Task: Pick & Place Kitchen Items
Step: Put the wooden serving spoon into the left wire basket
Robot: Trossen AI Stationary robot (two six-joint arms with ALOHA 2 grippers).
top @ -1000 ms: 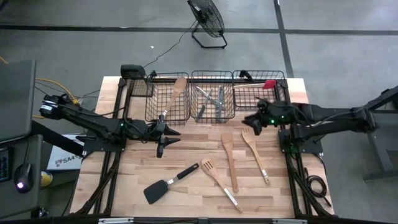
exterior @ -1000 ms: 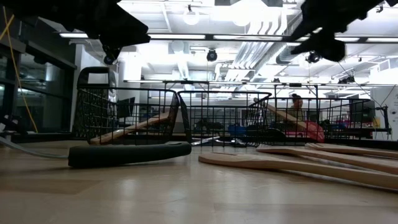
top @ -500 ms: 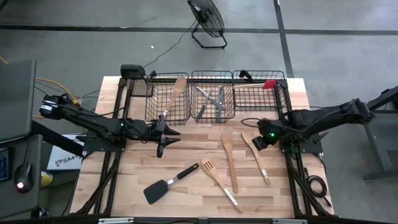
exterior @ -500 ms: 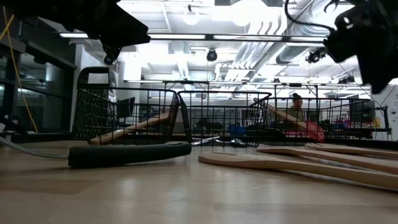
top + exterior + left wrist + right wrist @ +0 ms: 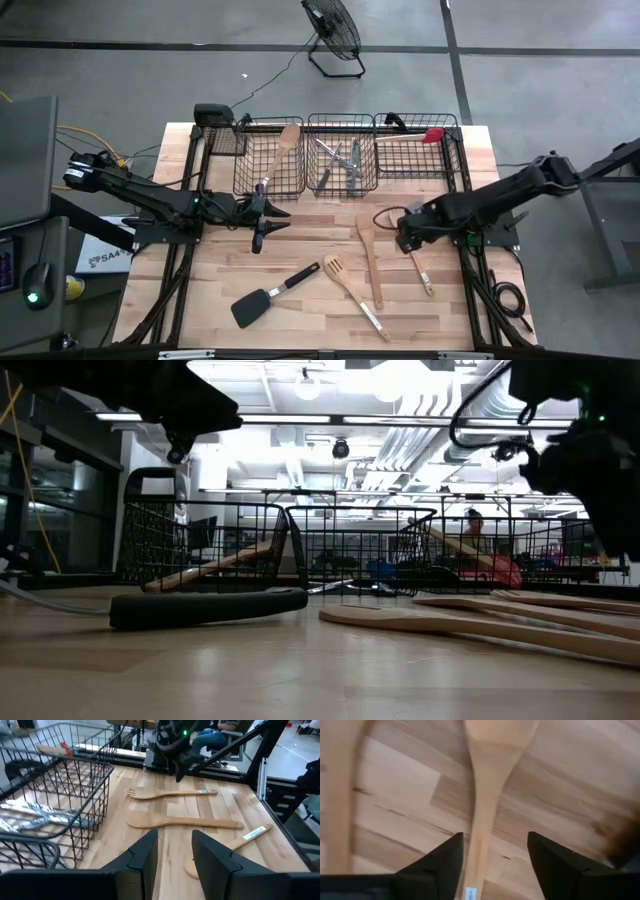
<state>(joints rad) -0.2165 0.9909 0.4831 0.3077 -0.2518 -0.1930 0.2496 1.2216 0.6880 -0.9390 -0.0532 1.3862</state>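
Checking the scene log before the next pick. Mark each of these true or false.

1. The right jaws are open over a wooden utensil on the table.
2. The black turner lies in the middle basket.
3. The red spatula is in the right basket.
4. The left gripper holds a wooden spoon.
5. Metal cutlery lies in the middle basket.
1. True: the right gripper straddles the handle of the wooden fork, jaws open.
2. False: the black turner lies on the table, in front of the baskets.
3. True: the red spatula lies across the right basket.
4. False: the left gripper is empty; a wooden spoon leans in the left basket.
5. True: the cutlery is in the middle basket.
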